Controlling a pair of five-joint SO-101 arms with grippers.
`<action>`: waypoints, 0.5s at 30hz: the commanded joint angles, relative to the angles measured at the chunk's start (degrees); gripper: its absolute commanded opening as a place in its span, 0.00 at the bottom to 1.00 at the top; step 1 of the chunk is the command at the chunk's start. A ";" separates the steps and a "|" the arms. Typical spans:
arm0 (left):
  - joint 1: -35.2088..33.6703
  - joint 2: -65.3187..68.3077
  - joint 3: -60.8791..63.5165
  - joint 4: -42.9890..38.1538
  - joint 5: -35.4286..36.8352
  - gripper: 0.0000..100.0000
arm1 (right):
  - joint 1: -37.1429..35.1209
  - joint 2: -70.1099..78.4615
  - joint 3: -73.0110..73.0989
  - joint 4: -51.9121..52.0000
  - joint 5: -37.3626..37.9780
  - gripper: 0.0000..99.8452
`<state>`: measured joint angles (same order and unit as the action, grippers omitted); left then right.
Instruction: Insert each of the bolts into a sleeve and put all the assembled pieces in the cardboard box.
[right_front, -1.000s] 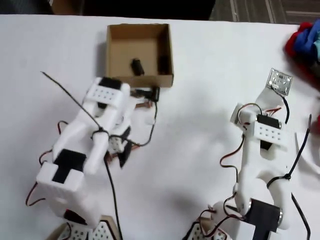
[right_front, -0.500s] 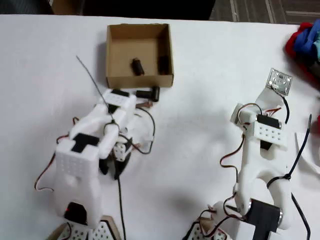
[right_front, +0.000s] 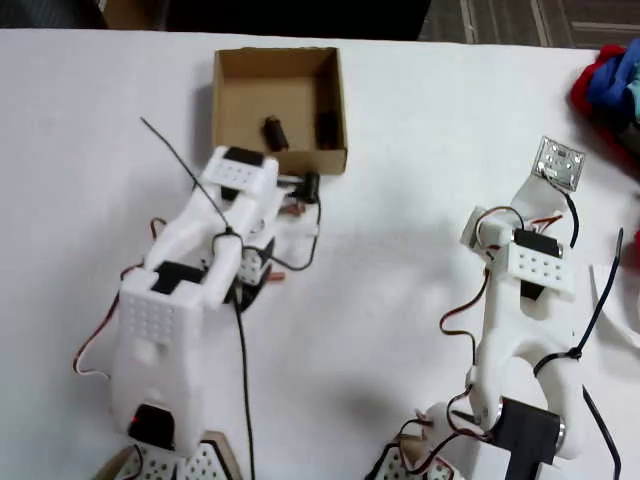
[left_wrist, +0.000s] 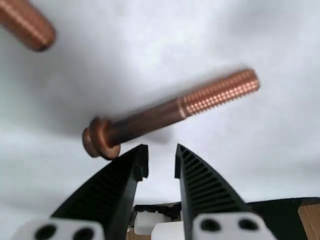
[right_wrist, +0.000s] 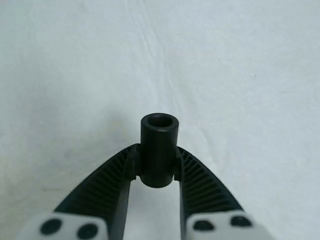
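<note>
L pincer (left_wrist: 161, 151): slightly spread, nothing betw. the jaws. Copper bolt (left_wrist: 170, 112) lies flat on bench (left_wrist: 260, 30) just beyond the tips, not touching them. 2nd bolt (left_wrist: 26, 23) nearby, apart from the 1st.
R pincer (right_wrist: 157, 167): pinching black sleeve (right_wrist: 159, 145), open bore facing cam; arm at right side of bench.
Cardboard box (right_front: 280, 160) nr far edge, left of ctr; 2 dark pcs (right_front: 273, 132) inside.

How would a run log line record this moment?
left gripper open near copper bolt | right gripper shut on black sleeve | cardboard box: two dark pieces
</note>
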<state>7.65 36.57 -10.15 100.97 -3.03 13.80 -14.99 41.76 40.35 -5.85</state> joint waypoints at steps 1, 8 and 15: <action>-2.02 -0.70 -2.42 0.97 0.53 0.10 | -0.04 -1.27 -0.26 -0.92 -0.35 0.02; -4.84 -0.70 -2.59 0.62 0.97 0.10 | -0.31 -1.27 -0.35 -0.92 -0.35 0.02; -4.66 0.00 -7.16 -0.35 13.01 0.10 | -0.40 -1.27 -0.35 -0.92 -0.35 0.02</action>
<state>3.52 37.10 -13.14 100.88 5.93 13.80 -14.99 41.76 40.35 -5.85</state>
